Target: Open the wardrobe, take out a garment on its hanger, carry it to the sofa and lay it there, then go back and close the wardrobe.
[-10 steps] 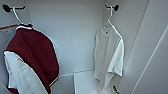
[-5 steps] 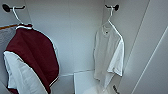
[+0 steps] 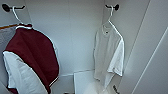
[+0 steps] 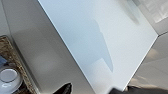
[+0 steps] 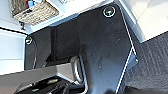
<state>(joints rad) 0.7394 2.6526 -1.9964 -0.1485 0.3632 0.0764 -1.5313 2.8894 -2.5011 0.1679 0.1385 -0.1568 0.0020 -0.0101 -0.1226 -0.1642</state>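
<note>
Interior of the opened tall white wardrobe (image 3: 75, 37), seen from the head camera. Nearest, at the left, a maroon jacket with white sleeves (image 3: 32, 62) hangs from an orange-brown hanger (image 3: 8, 26), whose whitish wire hook catches on a black wall hook (image 3: 7, 7). Farther in, at the right, the plain white soft garment (image 3: 108, 52) hangs on its slim whitish hanger (image 3: 110, 18) from a second black hook (image 3: 113, 6), close against the right inner wall, its lower hem just above the white cabinet floor (image 3: 83, 80). The white back panel closes the scene behind both items, which hang well apart. In the left wrist view, a large pale panel (image 4: 100, 42) lies beside a woven basket (image 4: 15, 62) holding a round white object. In the right wrist view, another woven basket (image 5: 33, 12) sits on a white surface above dark grey carpet (image 5: 152, 62). The left claw is open and empty; whether the right claw is open, closed or gripping cannot be told from these views.
</note>
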